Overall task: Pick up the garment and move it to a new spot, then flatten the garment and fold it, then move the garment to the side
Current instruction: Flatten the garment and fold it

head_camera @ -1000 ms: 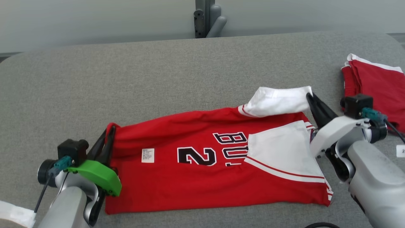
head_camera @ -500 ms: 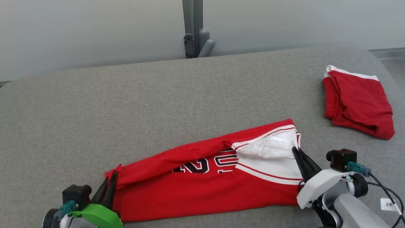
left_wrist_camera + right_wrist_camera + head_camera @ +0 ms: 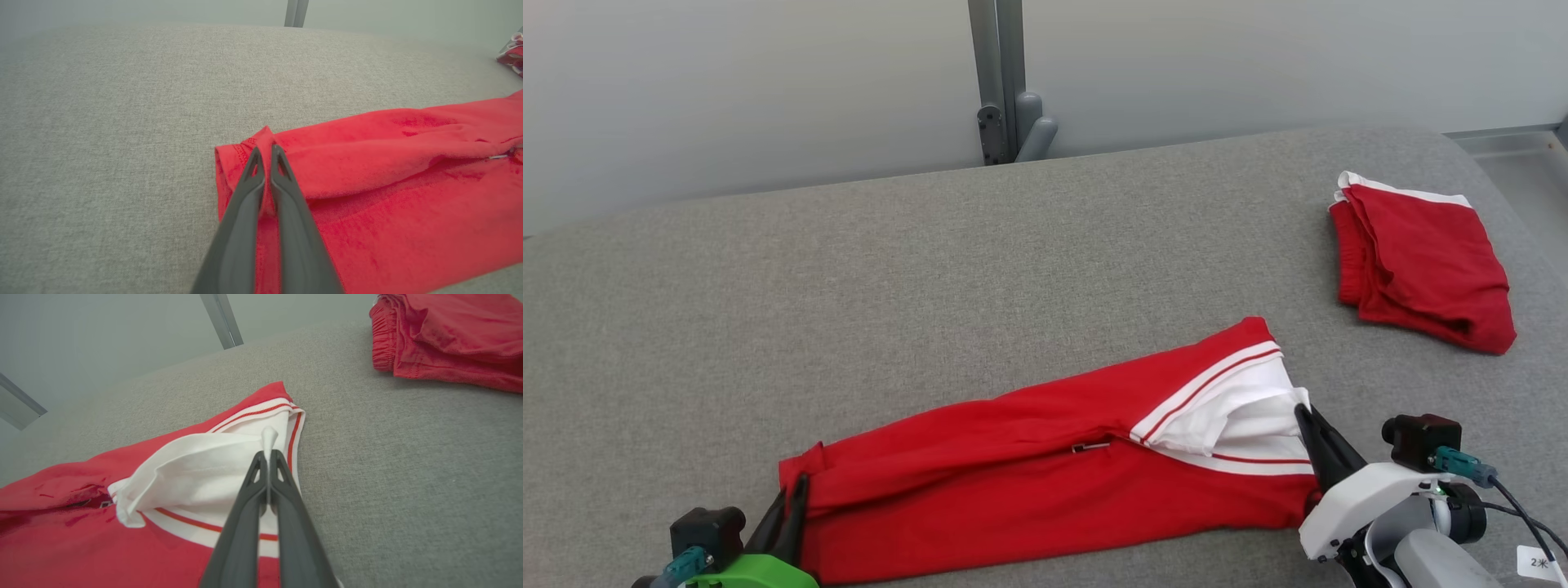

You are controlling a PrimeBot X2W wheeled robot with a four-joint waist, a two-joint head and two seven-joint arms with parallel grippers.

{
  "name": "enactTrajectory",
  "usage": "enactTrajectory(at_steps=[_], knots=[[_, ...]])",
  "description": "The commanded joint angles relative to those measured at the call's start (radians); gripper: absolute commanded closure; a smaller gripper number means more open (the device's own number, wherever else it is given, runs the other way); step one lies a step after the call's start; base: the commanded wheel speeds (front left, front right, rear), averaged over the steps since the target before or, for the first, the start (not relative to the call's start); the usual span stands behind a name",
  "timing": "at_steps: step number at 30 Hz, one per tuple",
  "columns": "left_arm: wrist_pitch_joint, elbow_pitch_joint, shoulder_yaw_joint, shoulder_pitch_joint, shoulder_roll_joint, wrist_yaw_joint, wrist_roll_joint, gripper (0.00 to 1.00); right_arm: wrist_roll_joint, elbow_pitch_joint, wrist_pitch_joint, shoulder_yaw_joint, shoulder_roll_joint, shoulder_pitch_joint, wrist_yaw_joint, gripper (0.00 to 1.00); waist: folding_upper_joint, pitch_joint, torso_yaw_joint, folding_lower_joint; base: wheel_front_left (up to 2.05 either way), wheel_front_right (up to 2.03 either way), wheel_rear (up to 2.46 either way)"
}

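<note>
The left gripper [image 3: 795, 494] was cut off by the head view's lower edge, and a sliver of print in the fold was unreadable. The garment [image 3: 1029, 482], red with a white, red-striped end, lay folded lengthwise in a long band across the near side of the grey worktop [image 3: 931, 286]. The left jaws were closed on its red hem corner, and those of the right gripper [image 3: 1303, 416] on a white edge.

We list one table [image 3: 931, 269], covered in grey woven cloth, far corners rounded. Behind it we note a plain pale grey wall [image 3: 727, 82] and one upright grey metal post [image 3: 992, 73] with a rounded bracket [image 3: 1027, 135] at its foot. Light: even, soft.
</note>
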Motion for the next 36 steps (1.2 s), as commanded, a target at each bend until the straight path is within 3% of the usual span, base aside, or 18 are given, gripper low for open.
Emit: enactTrajectory(at_steps=[1, 11, 12, 13, 14, 15, 26, 36], knots=[[0.0, 0.009, 0.013, 0.015, 0.006, 0.002, 0.011, 1.0, -0.014, -0.009, -0.002, -0.015, 0.004, 0.012, -0.001, 1.0, 0.0, 0.002, -0.001, 0.0, 0.0, 0.0, 0.0], [0.0, 0.008, 0.105, 0.031, -0.024, 0.002, 0.064, 1.0, -0.055, -0.017, -0.002, -0.053, 0.014, 0.029, -0.001, 1.0, 0.0, 0.005, 0.003, 0.0, 0.0, 0.0, 0.0], [0.0, 0.014, 0.108, 0.036, -0.028, 0.002, 0.07, 0.94, -0.06, -0.014, -0.002, -0.051, 0.017, 0.034, -0.001, 1.0, 0.0, 0.005, 0.004, 0.0, 0.0, 0.0, 0.0], [0.0, 0.015, 0.112, 0.038, -0.032, 0.002, 0.077, 0.61, -0.056, -0.005, -0.002, -0.053, 0.021, 0.04, -0.001, 0.87, 0.0, 0.005, 0.004, 0.0, 0.0, 0.0, 0.0], [0.0, 0.021, 0.121, 0.041, -0.038, 0.002, 0.077, 0.02, -0.057, 0.001, -0.002, -0.052, 0.022, 0.043, -0.001, 0.24, 0.0, 0.004, 0.005, 0.0, 0.0, 0.0, 0.0], [0.0, 0.021, 0.139, 0.041, -0.042, 0.002, 0.082, 0.0, -0.064, 0.001, -0.002, -0.056, 0.021, 0.04, -0.001, 0.0, 0.0, 0.004, 0.006, 0.0, 0.0, 0.0, 0.0], [0.0, -0.104, 0.328, 0.143, -0.135, 0.046, 0.226, 0.0, -0.161, -0.096, -0.002, -0.218, 0.052, 0.104, -0.001, 0.0, 0.0, -0.02, 0.01, 0.0, 0.0, 0.0, 0.0], [0.0, -0.186, 0.346, 0.184, -0.179, 0.036, 0.304, 0.0, -0.261, -0.085, -0.002, -0.273, 0.095, 0.131, -0.001, 0.0, 0.0, -0.03, 0.063, 0.0, 0.0, 0.0, 0.0]])
